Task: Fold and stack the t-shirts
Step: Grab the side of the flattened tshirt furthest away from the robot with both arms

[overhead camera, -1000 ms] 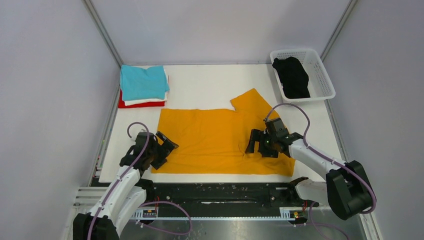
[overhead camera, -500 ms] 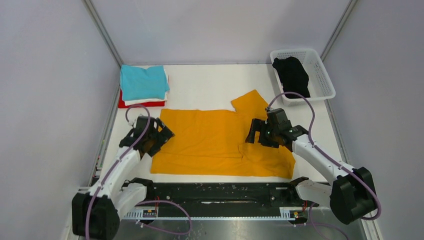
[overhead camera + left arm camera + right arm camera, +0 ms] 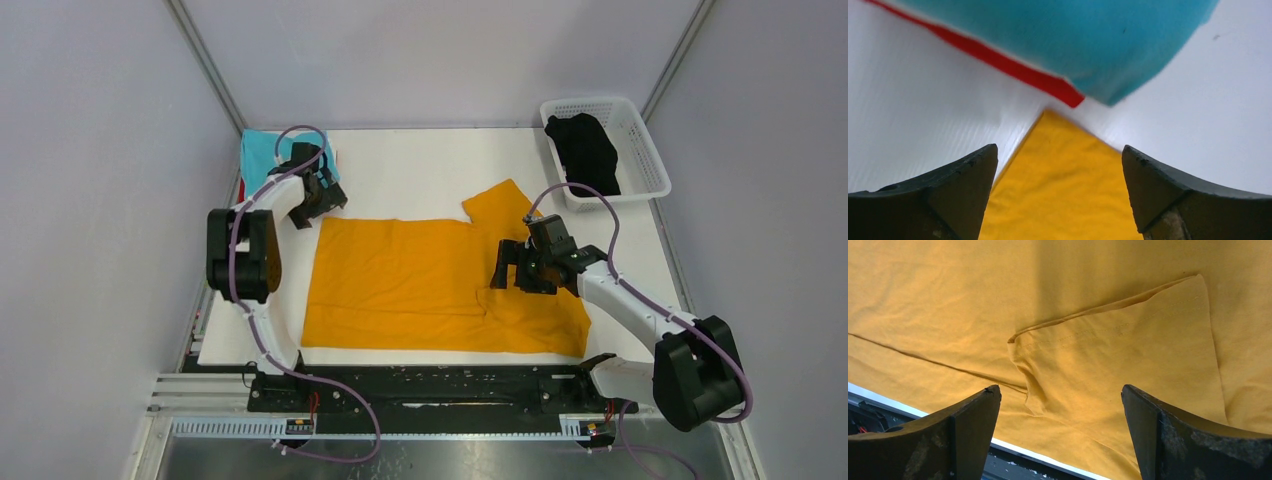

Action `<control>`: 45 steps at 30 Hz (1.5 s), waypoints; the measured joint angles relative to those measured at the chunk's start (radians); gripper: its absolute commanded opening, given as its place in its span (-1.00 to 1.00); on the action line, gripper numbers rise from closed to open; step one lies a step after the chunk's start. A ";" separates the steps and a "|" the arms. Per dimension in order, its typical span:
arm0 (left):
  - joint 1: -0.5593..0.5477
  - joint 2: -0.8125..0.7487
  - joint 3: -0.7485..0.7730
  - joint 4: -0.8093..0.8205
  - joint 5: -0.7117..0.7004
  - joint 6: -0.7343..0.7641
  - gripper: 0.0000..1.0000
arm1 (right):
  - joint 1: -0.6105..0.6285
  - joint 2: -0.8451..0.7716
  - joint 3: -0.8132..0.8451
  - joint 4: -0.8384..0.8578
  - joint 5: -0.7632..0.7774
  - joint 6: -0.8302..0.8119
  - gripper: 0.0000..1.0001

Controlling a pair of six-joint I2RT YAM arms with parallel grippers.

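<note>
Spreading over most of the near half of the white tabletop (image 3: pixel 420 170), the mustard-orange t-shirt (image 3: pixel 400 285) lies flat. One side of it runs close along the near edge. One sleeve (image 3: pixel 500 205) sticks out toward the far right corner. The other sleeve (image 3: pixel 1128 350) is folded in over the body of the shirt near the near right corner, and a long crease runs through the cloth beside it.

At the far right corner sits a white lattice basket (image 3: pixel 652 165), with the black t-shirt (image 3: pixel 585 155) bunched up inside it and reaching up to its far rim.

At the far left corner rests a folded stack, well apart from the basket. The teal t-shirt (image 3: pixel 262 165) lies on top, and the left wrist view shows the red t-shirt (image 3: pixel 998 62) as a thin strip under it. The far left corner of the orange shirt ends just beside this stack, with a bare strip of tabletop between them.

The left arm reaches far along the left edge. The left gripper (image 3: pixel 325 200) hangs over that far left corner of the orange shirt, its jaws spread wide with nothing between them; whether the tips touch the cloth I cannot tell.

The right gripper (image 3: pixel 510 277) hangs over the folded-in sleeve on the right side of the shirt. Its jaws are also spread wide and hold nothing.
</note>
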 measured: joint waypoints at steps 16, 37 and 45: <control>-0.003 0.161 0.117 -0.090 0.003 0.127 0.21 | 0.000 0.018 0.000 0.001 0.002 -0.050 0.99; -0.016 0.161 0.114 -0.094 0.010 0.134 -1.00 | 0.000 0.026 0.002 0.000 0.026 -0.061 0.99; -0.033 0.159 0.113 -0.097 -0.003 0.141 -1.00 | -0.024 0.173 0.197 -0.016 0.133 -0.054 0.99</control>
